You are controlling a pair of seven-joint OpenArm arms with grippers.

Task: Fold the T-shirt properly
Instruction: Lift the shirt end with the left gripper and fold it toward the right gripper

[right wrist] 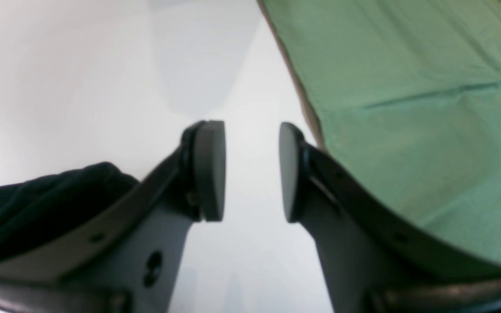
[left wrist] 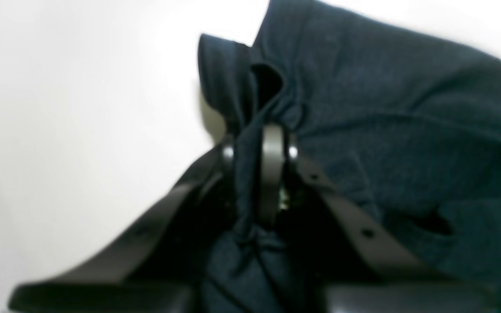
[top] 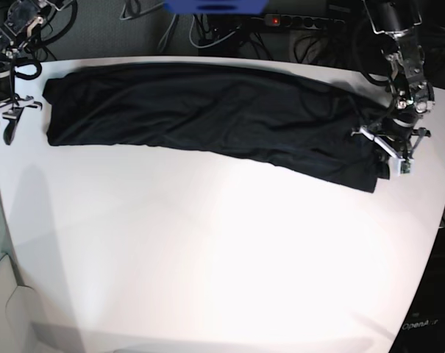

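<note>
The T-shirt [top: 207, 110] is lying as a long band across the table [top: 207, 250], toward 12 o'clock. The left gripper [left wrist: 259, 143] is pinching its 3 o'clock end; the right gripper [right wrist: 252, 169] is hanging parted and empty at 9 o'clock.

The T-shirt [top: 207, 114] lies stretched across the upper part of the table [top: 222, 257] in the base view, running from the upper left to the right edge. The left gripper [top: 390, 151] sits at the shirt's right end, with cloth bunched between its fingers [left wrist: 272, 169]. The right gripper [top: 5, 121] stands at the far left, just beside the shirt's left end. Cables [top: 310, 33] lie behind the table, along the top of the frame.
</note>
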